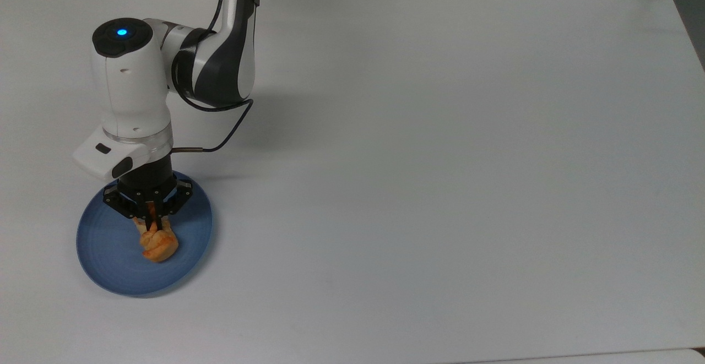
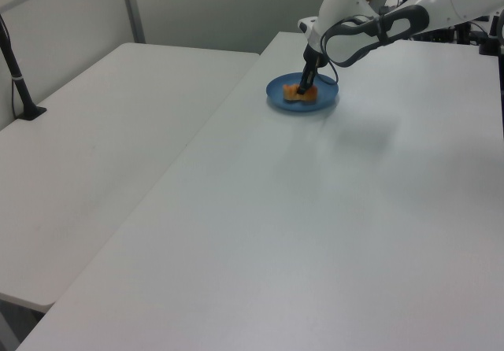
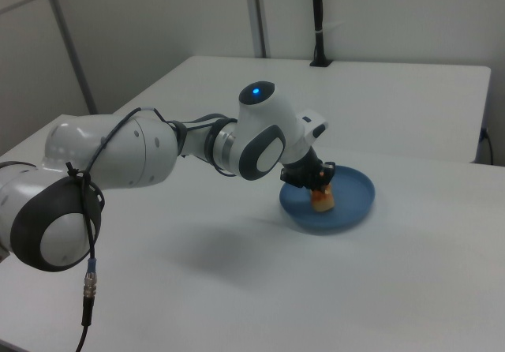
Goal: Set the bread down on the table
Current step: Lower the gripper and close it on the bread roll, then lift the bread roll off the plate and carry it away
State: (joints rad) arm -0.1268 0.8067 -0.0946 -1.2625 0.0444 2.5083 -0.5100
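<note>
I see the pincer (image 1: 152,222) down over the blue plate (image 1: 110,265), its two fingers drawn in tight on the upper end of the bread (image 1: 158,244) as the top view shows it. The roll looks squeezed where the fingers grip it, and its lower part bulges out below them. The bread sits on the plate, toward the plate's middle and a little to the top view's right of centre. It is still resting on the plate, not lifted off it.

The plate lies on the worktop (image 1: 440,160) near the top view's left edge and lower half. The white arm (image 1: 132,88) reaches in from the top edge of that view, bends over, and points its wrist down at a slant toward the plate; a blue light (image 1: 121,32) glows on the wrist housing. A black cable (image 1: 231,127) loops from the arm to the pincer's base.

In the left view the plate (image 2: 324,97) is far up the worktop (image 2: 315,225), with the bread (image 2: 298,93) an orange spot under the pincer (image 2: 304,90).

In the right view the pincer (image 3: 319,183) comes down from the wrist onto the bread (image 3: 322,200), which lies near the middle of the plate (image 3: 355,198). A second white worktop (image 3: 379,91) stands behind.
</note>
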